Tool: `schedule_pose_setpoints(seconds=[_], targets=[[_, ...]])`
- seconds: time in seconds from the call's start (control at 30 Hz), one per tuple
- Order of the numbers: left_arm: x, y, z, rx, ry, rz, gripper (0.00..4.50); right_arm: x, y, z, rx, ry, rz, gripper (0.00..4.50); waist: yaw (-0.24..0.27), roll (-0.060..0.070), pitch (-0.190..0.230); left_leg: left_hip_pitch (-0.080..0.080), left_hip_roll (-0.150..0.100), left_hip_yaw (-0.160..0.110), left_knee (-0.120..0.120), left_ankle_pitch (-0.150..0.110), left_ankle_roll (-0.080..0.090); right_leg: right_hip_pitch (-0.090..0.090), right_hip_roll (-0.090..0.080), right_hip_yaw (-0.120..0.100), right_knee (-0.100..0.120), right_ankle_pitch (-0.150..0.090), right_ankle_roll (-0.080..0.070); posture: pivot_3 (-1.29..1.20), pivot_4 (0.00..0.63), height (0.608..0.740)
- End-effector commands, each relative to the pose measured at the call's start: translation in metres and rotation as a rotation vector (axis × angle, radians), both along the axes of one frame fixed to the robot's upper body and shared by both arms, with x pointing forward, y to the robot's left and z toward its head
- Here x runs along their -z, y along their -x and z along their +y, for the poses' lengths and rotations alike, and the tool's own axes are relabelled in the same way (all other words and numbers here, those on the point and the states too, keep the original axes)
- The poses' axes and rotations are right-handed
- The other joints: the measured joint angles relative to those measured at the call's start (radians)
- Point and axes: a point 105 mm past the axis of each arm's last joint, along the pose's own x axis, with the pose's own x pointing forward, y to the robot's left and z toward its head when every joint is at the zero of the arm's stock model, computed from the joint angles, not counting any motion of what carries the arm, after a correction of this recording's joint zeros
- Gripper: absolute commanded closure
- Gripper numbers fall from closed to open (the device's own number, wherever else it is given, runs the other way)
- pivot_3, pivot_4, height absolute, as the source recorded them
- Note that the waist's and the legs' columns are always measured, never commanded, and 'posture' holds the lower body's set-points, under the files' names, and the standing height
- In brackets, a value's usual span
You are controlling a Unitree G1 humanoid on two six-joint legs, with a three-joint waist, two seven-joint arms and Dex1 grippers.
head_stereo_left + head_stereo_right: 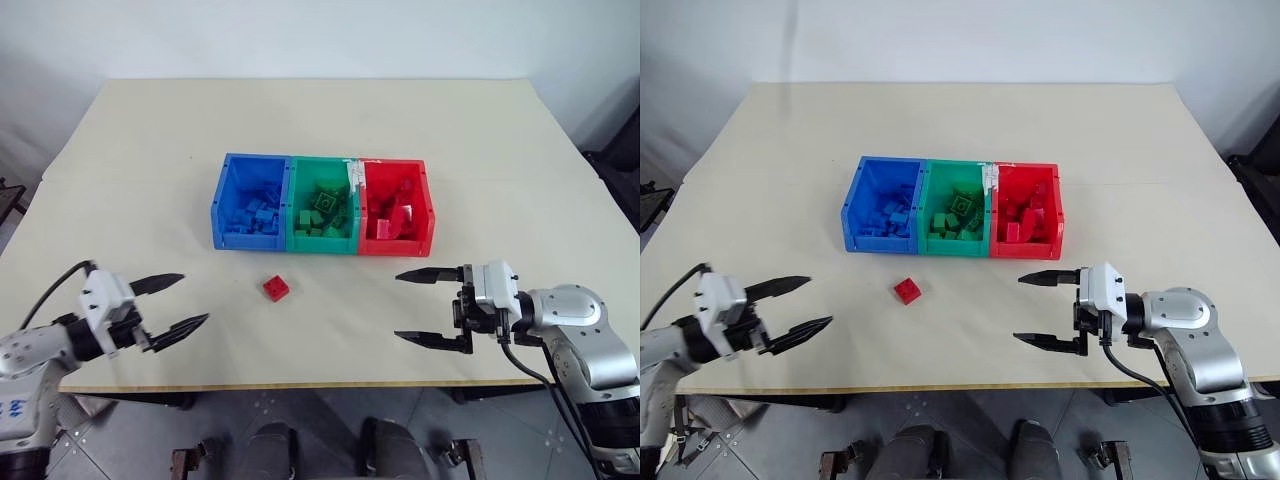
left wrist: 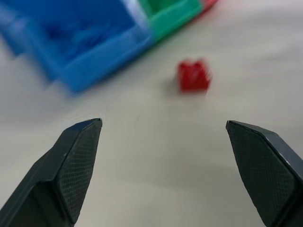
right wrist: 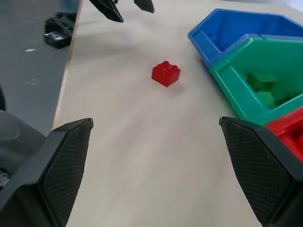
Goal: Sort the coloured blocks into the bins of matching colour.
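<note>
Red block (image 1: 277, 288) alone on table (image 1: 150, 180) before bins (image 1: 322, 204)

Beige table (image 1: 300, 130) against plain white wall (image 1: 300, 35); grey floor (image 3: 28, 56) beside and under near edge.

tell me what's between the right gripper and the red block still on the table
Nothing: from the right gripper to the red block there is bare table, seen in both eye views and the right wrist view.
</note>
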Motion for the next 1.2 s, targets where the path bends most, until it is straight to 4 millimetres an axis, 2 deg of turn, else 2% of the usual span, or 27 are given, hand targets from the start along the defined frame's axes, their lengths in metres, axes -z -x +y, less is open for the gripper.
schedule_pose_setpoints(seconds=[0.03, 0.17, 0.23, 0.33, 0.43, 0.53, 0.6, 0.8, 0.9, 1.03, 1.13, 1.2], targets=[[-0.006, 0.006, -0.011, 0.066, -0.068, -0.03, 0.04, -0.004, -0.001, -0.002, -0.012, -0.013, -0.001, 0.0, 0.002, 0.0, 0.0, 0.0, 0.0, 0.0, 0.0, 0.0, 0.0, 0.0, 0.0, 0.0, 0.0, 0.0, 0.0, 0.0, 0.15, 0.74], [-0.002, 0.0, -0.037, 0.113, -0.097, -0.01, 0.04, -0.002, -0.003, -0.004, 0.007, -0.012, 0.012, 0.0, -0.001, 0.0, 0.0, 0.0, -0.002, 0.001, 0.0, -0.001, 0.0, 0.0, 0.0, 0.0, 0.0, 0.0, 0.0, 0.0, 0.15, 0.74], [0.001, -0.009, -0.052, 0.129, -0.135, 0.018, 0.04, 0.0, -0.004, -0.005, 0.024, -0.011, 0.015, 0.0, -0.001, 0.0, 0.0, 0.0, -0.004, 0.001, 0.0, -0.001, 0.0, 0.0, 0.0, 0.0, 0.0, 0.0, 0.0, 0.0, 0.15, 0.74], [-0.007, -0.027, -0.078, 0.122, -0.081, 0.031, 0.04, 0.002, -0.003, -0.01, 0.056, -0.002, 0.016, 0.0, 0.003, 0.0, 0.0, 0.0, -0.005, 0.001, 0.0, -0.001, 0.0, 0.0, 0.001, 0.0, 0.001, 0.0, 0.0, 0.0, 0.15, 0.74], [-0.002, -0.048, -0.097, 0.068, -0.069, 0.052, 0.04, 0.002, -0.002, -0.014, 0.102, -0.004, 0.002, 0.0, 0.0, 0.0, 0.0, 0.0, -0.006, 0.001, 0.0, -0.001, 0.0, 0.0, 0.0, 0.001, 0.001, 0.0, 0.0, 0.0, 0.15, 0.74], [0.006, -0.057, -0.112, 0.067, -0.057, 0.087, 0.04, 0.004, -0.001, -0.018, 0.151, -0.007, -0.008, 0.0, -0.003, 0.0, 0.0, 0.0, -0.005, 0.003, -0.001, -0.001, 0.0, -0.002, 0.001, 0.002, 0.001, 0.0, 0.0, 0.0, 0.15, 0.74], [0.012, -0.061, -0.12, 0.072, -0.058, 0.103, 0.04, 0.005, 0.001, -0.019, 0.171, -0.009, -0.006, 0.0, -0.003, 0.0, 0.0, 0.0, -0.005, 0.004, -0.001, -0.001, 0.0, -0.002, 0.001, 0.001, 0.001, 0.0, 0.0, 0.0, 0.15, 0.74], [0.022, -0.07, -0.126, 0.059, -0.101, 0.137, 0.04, 0.007, 0.009, -0.019, 0.211, -0.018, 0.003, 0.0, 0.0, 0.0, 0.0, 0.0, -0.005, 0.008, 0.0, -0.001, 0.0, -0.001, 0.001, 0.002, 0.0, 0.0, 0.0, 0.0, 0.15, 0.74], [0.025, -0.07, -0.128, 0.066, -0.118, 0.145, 0.65, 0.008, 0.012, -0.019, 0.228, -0.022, 0.006, 0.0, 0.002, 0.0, 0.0, 0.0, -0.005, 0.007, 0.0, -0.001, 0.0, -0.001, 0.001, 0.002, 0.001, 0.0, 0.0, 0.0, 0.15, 0.74], [0.023, -0.068, -0.13, 0.089, -0.126, 0.128, 1.92, 0.007, 0.015, -0.02, 0.246, -0.024, 0.01, 0.0, 0.001, 0.0, 0.0, 0.0, -0.005, 0.007, 0.0, -0.001, 0.0, -0.001, 0.001, 0.002, 0.0, 0.0, 0.0, 0.0, 0.15, 0.74], [0.01, -0.063, -0.138, 0.169, -0.094, 0.076, 2.86, 0.008, 0.018, -0.024, 0.274, -0.02, 0.008, 0.0, 0.002, 0.0, 0.0, 0.0, -0.005, 0.007, 0.0, -0.001, 0.0, -0.001, 0.001, 0.002, 0.0, 0.0, 0.0, 0.0, 0.15, 0.74], [-0.007, -0.062, -0.145, 0.23, -0.068, -0.003, 3.01, 0.01, 0.021, -0.029, 0.301, -0.017, 0.007, 0.0, 0.003, 0.0, 0.0, 0.0, -0.005, 0.008, 0.0, -0.001, 0.0, -0.001, 0.001, 0.002, 0.0, 0.0, 0.0, 0.0, 0.15, 0.74]])
